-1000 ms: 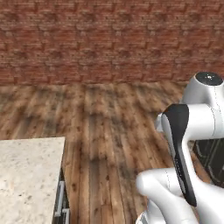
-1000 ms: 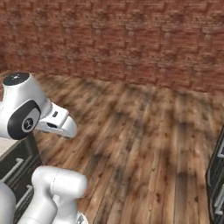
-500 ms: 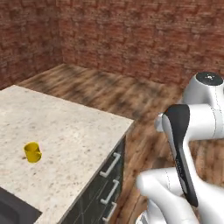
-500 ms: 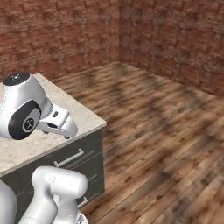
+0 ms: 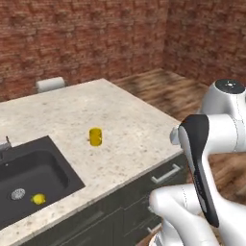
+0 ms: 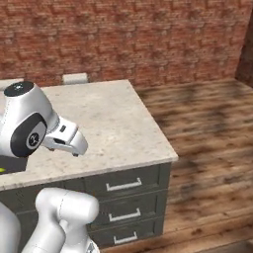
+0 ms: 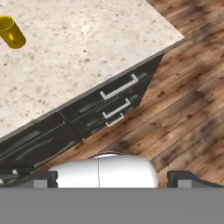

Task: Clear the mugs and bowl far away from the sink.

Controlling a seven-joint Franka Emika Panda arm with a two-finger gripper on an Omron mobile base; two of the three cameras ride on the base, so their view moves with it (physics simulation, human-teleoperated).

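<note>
Hand view puts your gripper (image 7: pixel 113 177) at the bottom edge, its two dark fingertips (image 7: pixel 41 178) far apart at either side, so the jaws stand fully spread and hold nothing. You are looking down from above the corner of a speckled beige counter (image 7: pixel 87 48), with dark drawer fronts (image 7: pixel 114 103) and silver bar handles below its edge, and wood plank floor (image 7: pixel 188 100) beyond.

A yellow mug (image 7: pixel 12 32) stands on the counter at the upper left of this view, well apart from your gripper.

From the left base view, that same yellow mug (image 5: pixel 95 137) sits upright on the counter (image 5: pixel 129 129), near the middle, just beside the right rim of the sink (image 5: pixel 29 178). The sink is a black sunken basin with a round silver drain (image 5: pixel 18 193). A small round yellow lump (image 5: pixel 38 198) lies on the basin floor just beside the drain. A bit of grey faucet (image 5: pixel 5 145) shows at the far left edge. Your white arm (image 5: pixel 211 158) rises at the right, over the counter's front edge.

At the far back of the counter lies a white roll-shaped object (image 5: pixel 50 84); you cannot tell what it is. A red brick wall (image 5: pixel 86 38) runs behind everything.

From the right base view, your arm (image 6: pixel 29 126) leans over the left of the counter (image 6: pixel 113 123).
</note>
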